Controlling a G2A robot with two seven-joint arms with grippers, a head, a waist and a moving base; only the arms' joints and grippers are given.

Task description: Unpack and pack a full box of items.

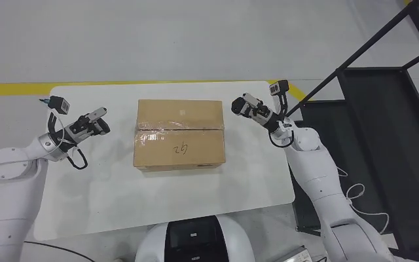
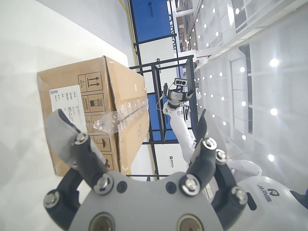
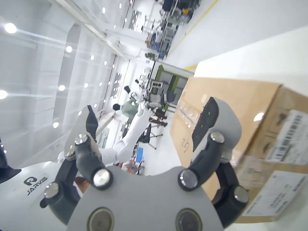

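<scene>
A brown cardboard box [image 1: 180,133] sits closed in the middle of the white table [image 1: 163,196], its top seam sealed with clear tape. My left gripper [image 1: 101,124] hovers to the box's left, a short gap away, open and holding nothing. In the left wrist view the box [image 2: 96,111] lies ahead of the open left gripper [image 2: 130,123], with loose tape at its edge. My right gripper [image 1: 237,106] hangs off the box's right far corner, also open and holding nothing. The right wrist view has the box [image 3: 252,111] just beyond the open right gripper [image 3: 149,118].
A dark metal rack [image 1: 366,98] stands just right of the table, close behind the right arm. A yellow floor line [image 1: 26,87] runs past the table's far edge. Bare table surface lies in front of the box and on both its sides.
</scene>
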